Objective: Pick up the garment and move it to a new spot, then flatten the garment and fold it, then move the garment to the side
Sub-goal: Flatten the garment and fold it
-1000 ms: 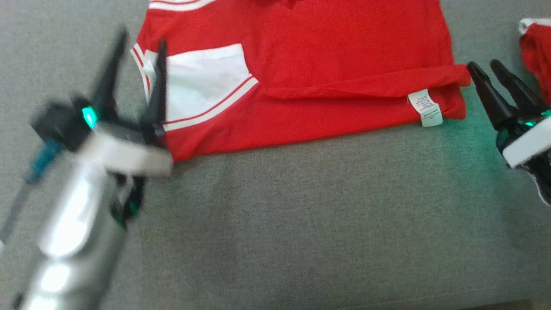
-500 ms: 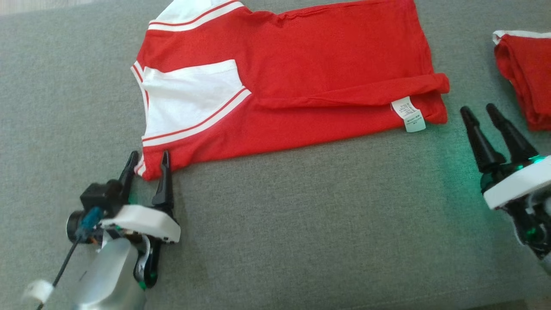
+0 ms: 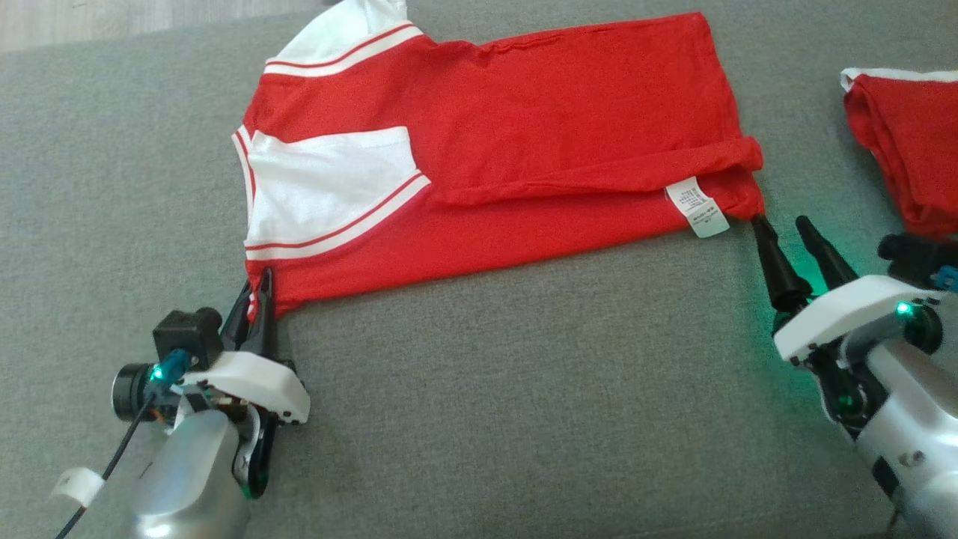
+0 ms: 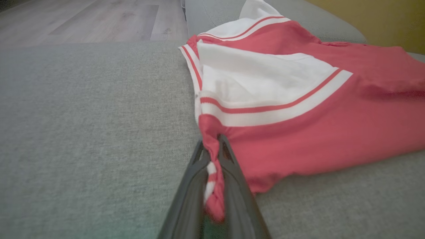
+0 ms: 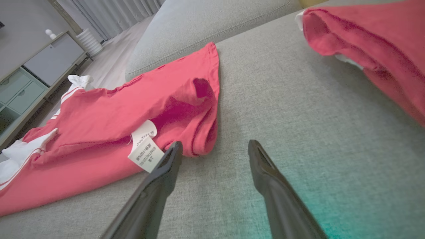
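A red garment (image 3: pixel 524 127) with white panels and stripes lies spread on the grey cushion (image 3: pixel 524 412). My left gripper (image 3: pixel 258 283) is shut on its near left corner; the left wrist view has the red cloth (image 4: pixel 315 126) bunched between the left gripper's (image 4: pixel 212 141) two dark fingers. My right gripper (image 3: pixel 780 222) stands open at the near right corner, beside the white label (image 3: pixel 696 207). In the right wrist view the right gripper (image 5: pixel 215 144) has its left finger by the label (image 5: pixel 144 152) and the rolled hem of the garment (image 5: pixel 132 109), with nothing between the fingers.
A second red garment (image 3: pixel 905 150) lies bunched at the far right, close behind my right arm, and fills the upper right as a red bundle (image 5: pixel 372 43). Wooden floor (image 3: pixel 112 22) shows past the cushion's far left edge. A grey cabinet (image 5: pixel 33 66) stands beyond.
My left gripper has shut on the garment's near left corner. My right gripper has moved down to the hem corner by the label, still open. The head camera has shifted.
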